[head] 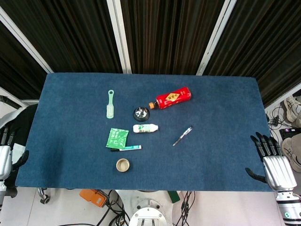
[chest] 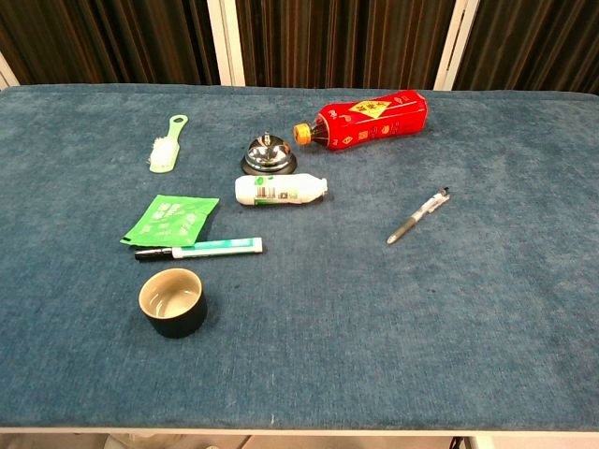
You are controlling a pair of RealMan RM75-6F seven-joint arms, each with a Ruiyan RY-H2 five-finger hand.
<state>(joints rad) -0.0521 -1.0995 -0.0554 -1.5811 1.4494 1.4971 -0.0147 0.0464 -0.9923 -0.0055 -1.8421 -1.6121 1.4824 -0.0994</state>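
Observation:
My left hand (head: 6, 151) hangs off the table's left edge, fingers apart, holding nothing. My right hand (head: 273, 160) hovers above the front right corner of the blue table (head: 221, 108), fingers spread and empty. Neither hand shows in the chest view. In the middle of the table lie a red bottle (head: 173, 98) on its side, a silver bell (head: 141, 113), a small white bottle (head: 145, 128), a pen (head: 182, 135), a green packet (head: 117, 138), a marker (head: 126, 148), a small cup (head: 122, 165) and a green brush (head: 110, 104). The pen is the thing nearest my right hand, though well apart from it.
A dark slatted wall (head: 164, 33) with white posts stands behind the table. Shoes (head: 292, 109) and cables lie on the floor to the right. An orange object (head: 93, 197) sits below the front edge.

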